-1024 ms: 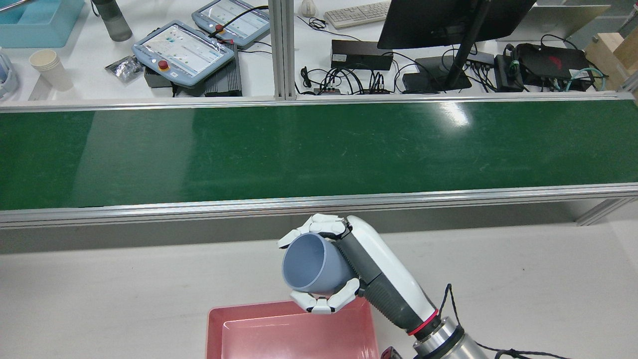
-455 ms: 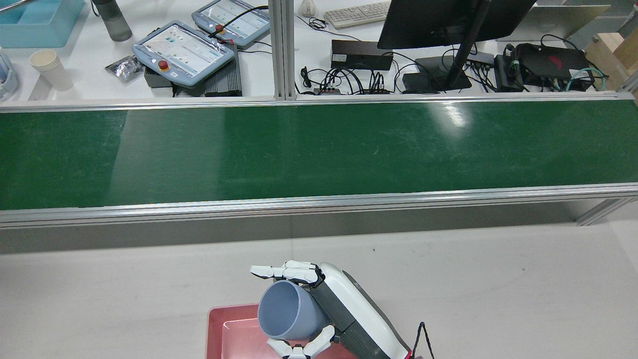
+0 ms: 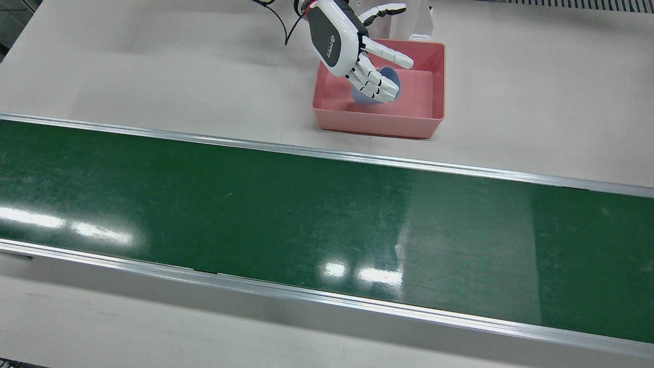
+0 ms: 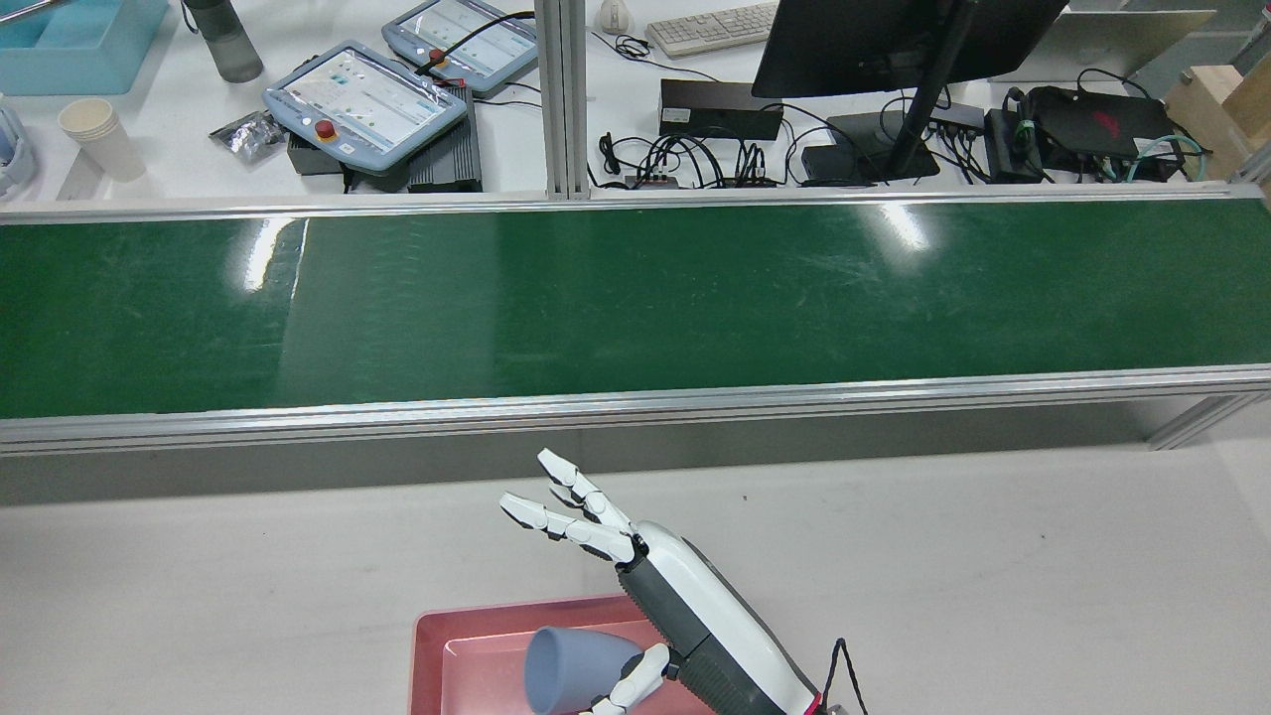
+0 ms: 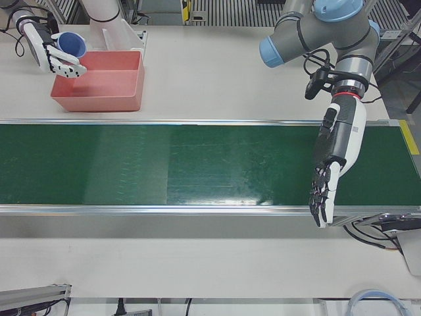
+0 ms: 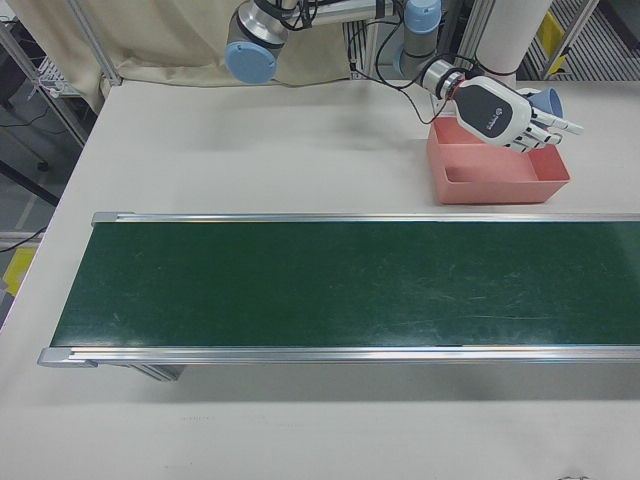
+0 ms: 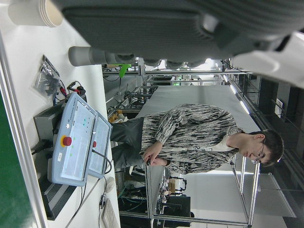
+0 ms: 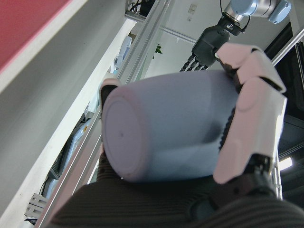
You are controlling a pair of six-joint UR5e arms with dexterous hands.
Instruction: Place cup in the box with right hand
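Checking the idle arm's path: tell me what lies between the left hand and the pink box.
Only bare green belt and tabletop separate left hand from pink box, per left-front view.

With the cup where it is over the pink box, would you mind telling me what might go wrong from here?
1. The cup lies tilted on its side against the right hand, whose fingers are spread. It may roll or tumble as it lands rather than stand upright.
2. The cup sits near the box's middle, under the hand. Withdrawing could drag it or knock it over the rim.
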